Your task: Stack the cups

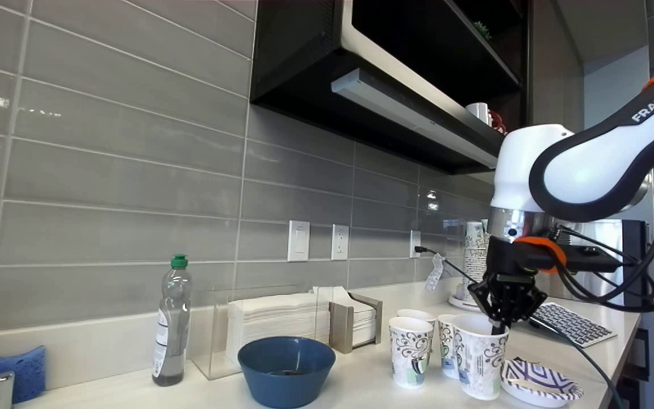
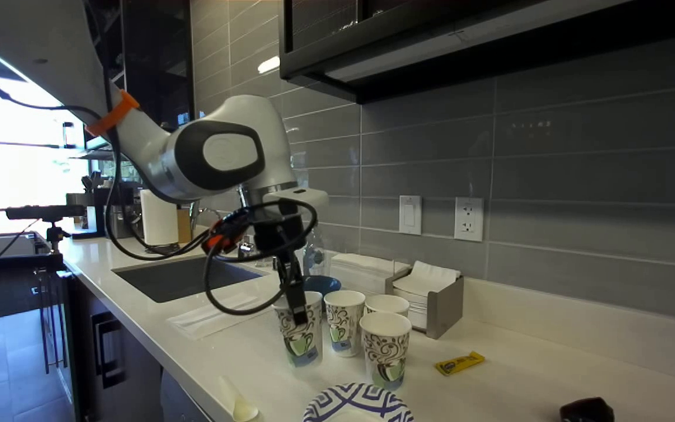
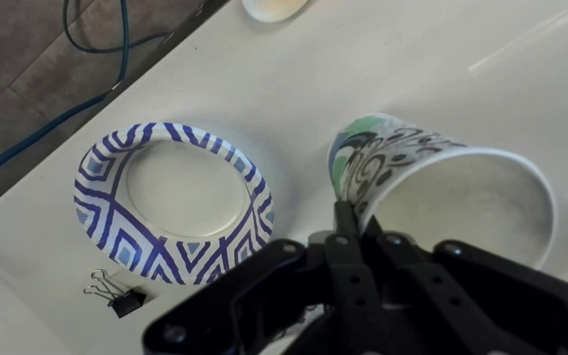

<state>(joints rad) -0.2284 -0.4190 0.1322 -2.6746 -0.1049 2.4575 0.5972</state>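
Several white paper cups with dark printed swirls stand on the counter. My gripper (image 1: pixel 499 328) is shut on the rim of one cup (image 1: pixel 479 363), one finger inside and one outside. In the wrist view, my fingertips (image 3: pixel 358 219) pinch the wall of this cup (image 3: pixel 397 153). It also shows in an exterior view (image 2: pixel 301 340), behind the gripper finger (image 2: pixel 299 316). I cannot tell whether its base touches the counter. The other cups stand upright close by: a middle cup (image 2: pixel 344 322), a rear cup (image 2: pixel 387 303) and a front cup (image 2: pixel 385 354).
A patterned dish (image 3: pixel 259 212) lies beside the held cup. A blue bowl (image 1: pixel 286 375), a clear bottle (image 1: pixel 172 335) and a napkin holder (image 1: pixel 341 326) stand along the wall side. A yellow packet (image 2: pixel 459 363), a binder clip (image 3: pixel 127 302) and a keyboard (image 1: pixel 574 322) are also on the counter.
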